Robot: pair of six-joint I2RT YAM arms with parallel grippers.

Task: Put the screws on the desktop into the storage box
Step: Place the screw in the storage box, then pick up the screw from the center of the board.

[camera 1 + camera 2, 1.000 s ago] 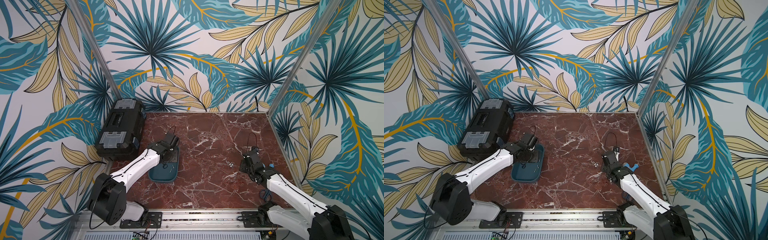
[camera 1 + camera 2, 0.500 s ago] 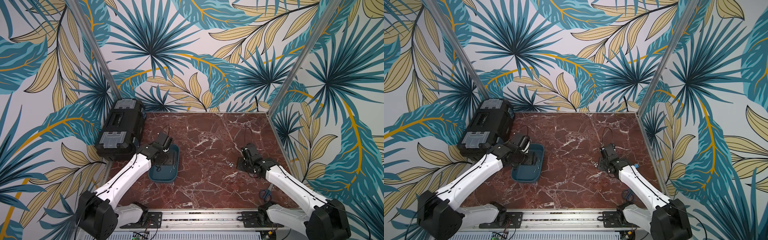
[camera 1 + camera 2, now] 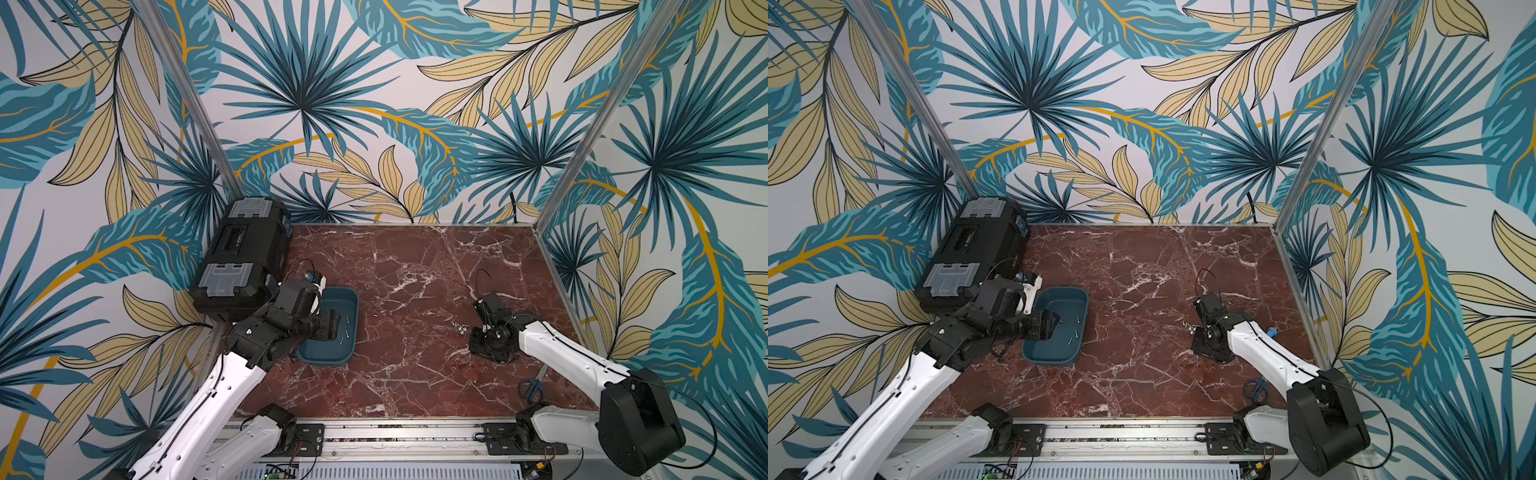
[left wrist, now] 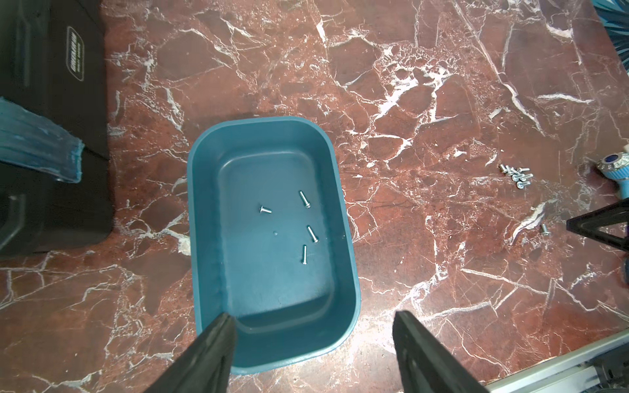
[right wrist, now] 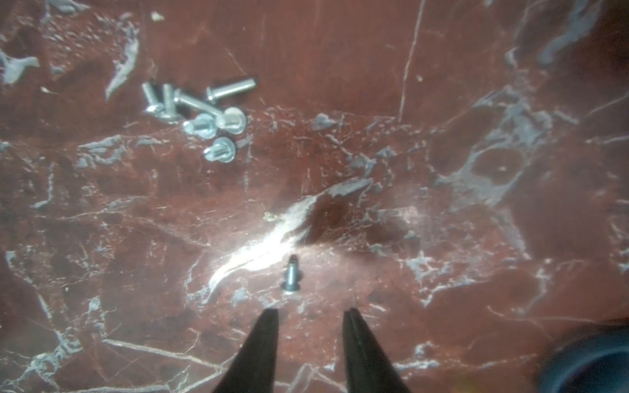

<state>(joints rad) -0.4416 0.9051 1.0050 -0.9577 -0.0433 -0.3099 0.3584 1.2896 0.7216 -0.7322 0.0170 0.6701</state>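
Note:
The storage box (image 4: 265, 282) is a teal tray on the desktop (image 3: 415, 291), seen in both top views (image 3: 332, 353) (image 3: 1054, 351). Several screws (image 4: 304, 254) lie on its floor. My left gripper (image 4: 311, 316) hovers over the box's end, open wide with nothing between its fingers. A cluster of screws (image 5: 200, 109) lies on the marble, also visible in a top view (image 3: 459, 326). One lone screw (image 5: 291, 279) lies just beyond my right gripper (image 5: 311, 311), which is open by a narrow gap and empty. It points down at the desktop.
A black toolbox (image 3: 245, 257) stands against the left wall, just behind the left arm. Blue-handled scissors (image 3: 534, 384) lie near the front right corner beside the right arm. An aluminium rail (image 3: 395, 432) runs along the front edge.
My left gripper has gone from shut to open above the box and drawn back toward its left side. The right arm has shifted and now points down beside the screw cluster.

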